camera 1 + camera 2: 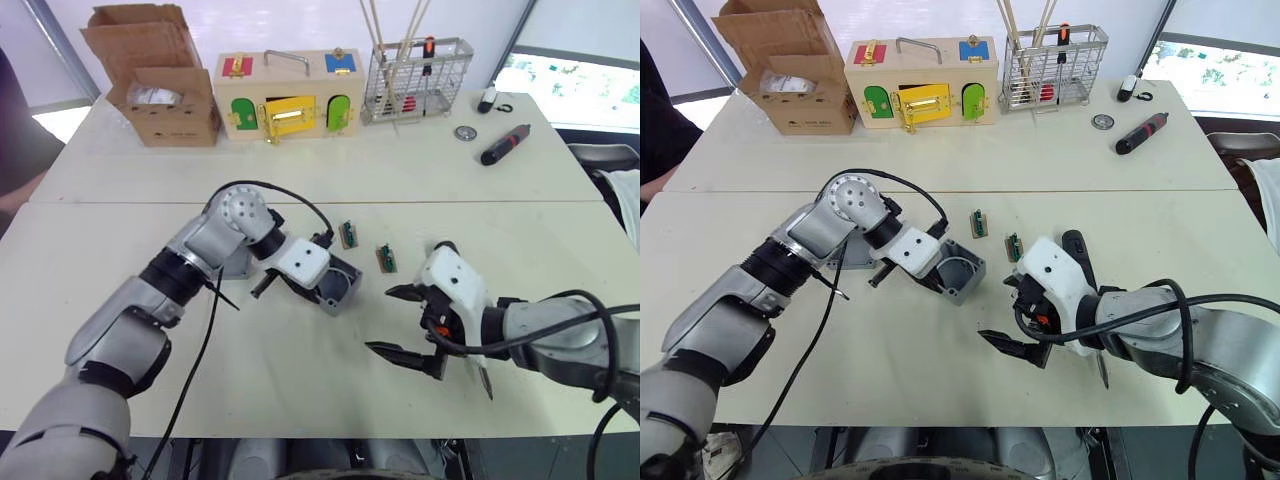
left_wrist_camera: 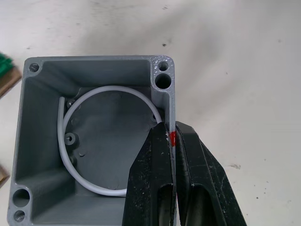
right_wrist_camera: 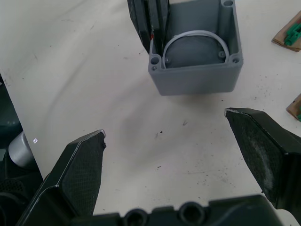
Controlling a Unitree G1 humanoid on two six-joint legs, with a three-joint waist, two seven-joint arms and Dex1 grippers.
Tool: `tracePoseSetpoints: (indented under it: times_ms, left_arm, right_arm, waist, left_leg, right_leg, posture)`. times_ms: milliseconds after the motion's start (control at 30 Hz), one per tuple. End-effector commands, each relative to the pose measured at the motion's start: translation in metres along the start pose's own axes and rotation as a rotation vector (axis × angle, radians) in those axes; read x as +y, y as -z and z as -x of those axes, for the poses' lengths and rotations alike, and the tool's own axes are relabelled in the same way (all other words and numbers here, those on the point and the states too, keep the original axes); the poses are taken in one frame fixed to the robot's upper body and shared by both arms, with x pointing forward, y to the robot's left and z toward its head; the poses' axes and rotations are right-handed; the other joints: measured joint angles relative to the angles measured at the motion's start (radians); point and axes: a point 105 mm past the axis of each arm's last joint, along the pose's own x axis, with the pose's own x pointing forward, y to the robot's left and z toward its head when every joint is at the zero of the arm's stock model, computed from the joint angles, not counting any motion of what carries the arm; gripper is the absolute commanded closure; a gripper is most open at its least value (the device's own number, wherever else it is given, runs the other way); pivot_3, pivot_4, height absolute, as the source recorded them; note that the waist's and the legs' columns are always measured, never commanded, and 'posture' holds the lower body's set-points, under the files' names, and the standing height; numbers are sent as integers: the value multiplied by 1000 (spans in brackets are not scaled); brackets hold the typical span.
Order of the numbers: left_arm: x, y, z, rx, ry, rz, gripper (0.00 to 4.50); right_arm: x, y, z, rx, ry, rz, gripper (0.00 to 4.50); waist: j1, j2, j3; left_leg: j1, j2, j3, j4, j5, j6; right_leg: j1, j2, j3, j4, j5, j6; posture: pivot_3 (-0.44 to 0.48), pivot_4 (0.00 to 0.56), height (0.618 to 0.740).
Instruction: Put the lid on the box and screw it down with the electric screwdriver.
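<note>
The grey box [image 1: 340, 287] lies flat at the table's middle, its open side facing up, with a white ring [image 2: 66, 127] inside. My left gripper [image 2: 172, 128] is shut on one box wall, at the small red mark. A flat grey plate, apparently the lid [image 1: 852, 262], lies mostly hidden under my left forearm. My right gripper [image 1: 381, 320] is open just right of the box, with nothing between its fingers. The black electric screwdriver [image 1: 1076, 246] lies under my right wrist, its thin bit [image 1: 1102, 371] poking out towards the table's front edge.
Two small green circuit parts [image 1: 348, 234] [image 1: 386, 258] lie just behind the box. Along the back stand a cardboard carton [image 1: 160, 85], a wooden latch box [image 1: 290, 95] and a wire basket [image 1: 415, 80]. A pen-like black-and-red screwdriver [image 1: 505, 145] lies back right.
</note>
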Motion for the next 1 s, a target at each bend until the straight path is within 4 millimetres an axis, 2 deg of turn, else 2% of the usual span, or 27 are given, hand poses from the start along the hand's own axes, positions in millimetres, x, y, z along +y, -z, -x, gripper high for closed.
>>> tracePoseSetpoints:
  times_ms: [33,333,433,533,633,667,700,833,900,1000]
  left_arm:
    - [5,-8,4,0,-2,-62,4478]
    - [3,-10,1,-18,-4,-65,4478]
    - [4,-12,2,-25,-14,-61,3614]
    - [4,-12,5,-30,-26,-49,2262]
    - [5,-15,13,-51,-55,-24,714]
    - [8,-18,18,-67,-82,-6,301]
    - [11,-20,26,-85,-118,19,114]
    - [26,-29,77,-214,-328,243,114]
    - [29,-19,111,-254,-498,409,114]
    - [20,7,144,-220,-730,620,114]
  right_arm:
    - [3,-5,3,-24,20,31,0]
    - [2,-2,2,-16,28,24,0]
    - [1,-2,2,-12,30,26,0]
    - [0,-2,2,-12,29,28,0]
    - [0,-2,2,-13,25,29,0]
    - [0,-2,1,-17,21,27,0]
    - [0,-3,1,-22,17,26,0]
    - [-2,-14,6,-97,5,7,0]
    - [-4,-21,10,-131,-1,12,0]
    - [-6,-28,14,-151,-28,39,0]
  waist:
    - [1,0,0]
    - [1,0,0]
    - [1,0,0]
    - [0,0,0]
    - [-1,0,0]
    - [-1,0,0]
    - [0,0,0]
    - [-3,0,0]
    - [-4,0,0]
    - [-12,0,0]
  left_leg:
    - [0,0,0,0,0,0]
    - [0,0,0,0,0,0]
    - [0,0,0,0,0,0]
    - [0,0,0,0,0,0]
    - [0,0,0,0,0,0]
    - [0,0,0,0,0,0]
    - [0,0,0,0,0,0]
    - [0,0,0,0,0,0]
    - [0,0,-1,0,0,0]
    - [0,0,-1,0,0,0]
  right_leg:
    - [0,0,0,0,0,0]
    - [0,0,0,0,0,0]
    - [0,0,0,0,0,0]
    - [0,0,0,0,0,0]
    - [0,0,0,0,0,0]
    - [0,0,0,0,0,0]
    - [0,0,0,0,0,0]
    - [0,0,0,0,0,0]
    - [0,1,-1,1,0,0]
    - [0,1,0,1,0,0]
  posture:
    - [0,150,740]
    - [0,150,740]
    - [0,150,740]
    - [0,150,740]
    - [0,150,740]
    - [0,150,740]
    - [0,150,740]
    - [0,150,740]
    - [0,150,740]
    - [0,150,740]
